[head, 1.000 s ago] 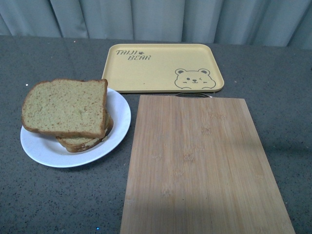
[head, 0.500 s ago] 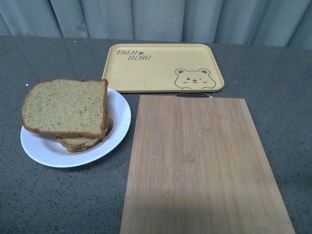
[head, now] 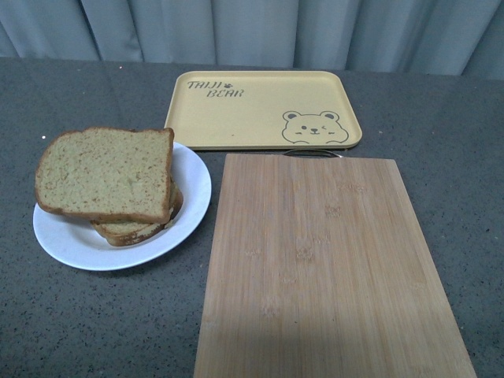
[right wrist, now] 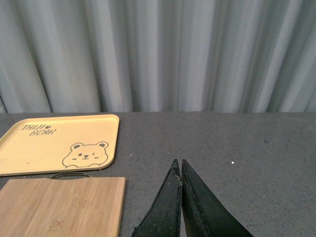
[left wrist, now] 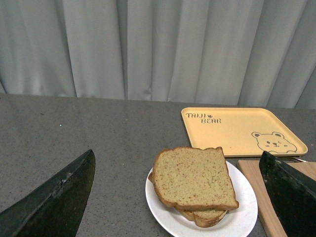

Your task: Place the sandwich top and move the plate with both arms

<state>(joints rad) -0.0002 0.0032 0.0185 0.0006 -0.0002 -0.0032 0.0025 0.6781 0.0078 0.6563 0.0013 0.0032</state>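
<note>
You're seeing the sandwich top (head: 106, 173) sitting at the middle left of the front frame. It's lying flat on a couple of other slices (head: 130, 230), and those are poking out from under its lower right edge. The whole stack is resting on the plate (head: 71, 240), and the plate is sitting on the dark grey surface (head: 94, 323).

Just beside the plate, the board (head: 323, 260) is filling the lower right of that frame, running off the bottom edge. The tray (head: 252, 110) is lying at the upper centre, right behind the board's far edge. It's showing its bear drawing in the lower right corner and "TAIJI BEAR" lettering in the upper left. A grey curtain (head: 236, 31) is hanging across the top.

Your left tool (left wrist: 177, 155) is spread wide with nothing in it. In the left wrist view its two fingers (left wrist: 59, 197) are standing far apart, and the plate with the sandwich top is showing between them, further out and clear of both. They aren't touching the bread or the plate.

Your right tool (right wrist: 178, 168) is clenched, its tips pressing together with nothing between them. It's pointing over bare surface, with the board's corner and the tray off to one side, apart from it. It isn't touching the surface.
</note>
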